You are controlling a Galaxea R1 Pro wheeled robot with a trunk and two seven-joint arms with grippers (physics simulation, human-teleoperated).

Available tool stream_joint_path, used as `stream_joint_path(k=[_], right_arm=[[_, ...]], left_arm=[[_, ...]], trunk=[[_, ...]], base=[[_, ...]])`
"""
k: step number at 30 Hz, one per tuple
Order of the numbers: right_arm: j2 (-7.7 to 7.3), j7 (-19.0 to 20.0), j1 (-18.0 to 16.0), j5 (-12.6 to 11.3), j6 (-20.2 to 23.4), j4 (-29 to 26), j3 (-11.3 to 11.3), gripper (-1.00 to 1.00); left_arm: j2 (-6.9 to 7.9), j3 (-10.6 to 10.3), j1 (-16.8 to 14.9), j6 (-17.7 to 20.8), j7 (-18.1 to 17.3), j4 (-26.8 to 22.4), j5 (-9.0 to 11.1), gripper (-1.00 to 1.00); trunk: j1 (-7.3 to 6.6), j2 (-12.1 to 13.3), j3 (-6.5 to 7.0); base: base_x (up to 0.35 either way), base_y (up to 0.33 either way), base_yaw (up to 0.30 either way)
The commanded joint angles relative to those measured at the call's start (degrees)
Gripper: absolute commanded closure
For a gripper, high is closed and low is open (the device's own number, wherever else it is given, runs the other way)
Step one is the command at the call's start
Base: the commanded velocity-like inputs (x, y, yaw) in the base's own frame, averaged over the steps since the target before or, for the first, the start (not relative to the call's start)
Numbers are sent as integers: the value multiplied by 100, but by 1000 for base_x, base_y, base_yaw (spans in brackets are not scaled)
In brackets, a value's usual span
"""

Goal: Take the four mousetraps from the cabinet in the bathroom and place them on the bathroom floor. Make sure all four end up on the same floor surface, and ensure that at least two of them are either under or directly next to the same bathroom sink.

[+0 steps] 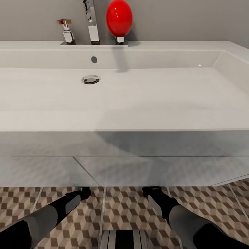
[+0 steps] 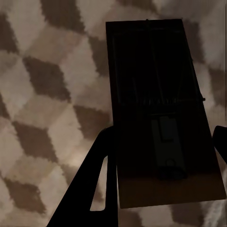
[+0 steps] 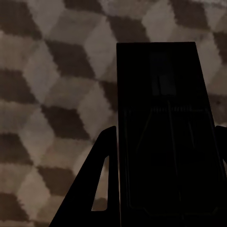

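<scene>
I face the white bathroom sink [image 1: 138, 100] on its white vanity [image 1: 155, 169], with the cube-patterned bathroom floor [image 1: 124, 211] below. Both arms reach low toward the vanity's bottom edge. My left gripper [image 1: 82, 193] is shut on a dark-brown mousetrap [image 2: 161, 109], which sits between its fingers [image 2: 101, 175] just over the shaded tiles. My right gripper [image 1: 149, 192] is likewise shut on a second mousetrap [image 3: 165, 132], held close above the floor. The cabinet is in view below the sink.
A chrome tap [image 1: 92, 24], a small chrome valve [image 1: 67, 33] and a red egg-shaped object [image 1: 119, 19] stand on the sink's back ledge against the grey wall. The vanity front overhangs both grippers. My base [image 1: 124, 239] shows at the lower edge.
</scene>
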Motion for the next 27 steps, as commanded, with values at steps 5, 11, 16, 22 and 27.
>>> stream_joint_path(k=[5, 11, 16, 22, 27], right_arm=[[-7, -28, -4, -44, 28, -11, 46, 100], [-12, -28, -3, -44, 21, -12, 46, 100], [-12, -28, 1, -56, -71, 2, 43, 100], [-27, -36, -1, -97, -118, 15, 25, 100], [-34, -53, -1, -112, -204, 40, 16, 100]], left_arm=[[4, -35, -39, 26, 46, -22, 23, 100], [4, -35, -86, 27, 46, -22, 21, 100], [4, -35, -134, 27, 46, -19, 20, 100], [-2, -35, -190, 32, 46, -22, 22, 100], [-4, -35, -247, 38, 46, -17, 19, 100]], trunk=[[-1, -2, -4], [-1, -2, -4], [-1, -2, -4], [-1, -2, -4], [-1, -2, -4]], base=[[0, 0, 0], [0, 0, 0], [0, 0, 0], [0, 0, 0], [0, 0, 0]])
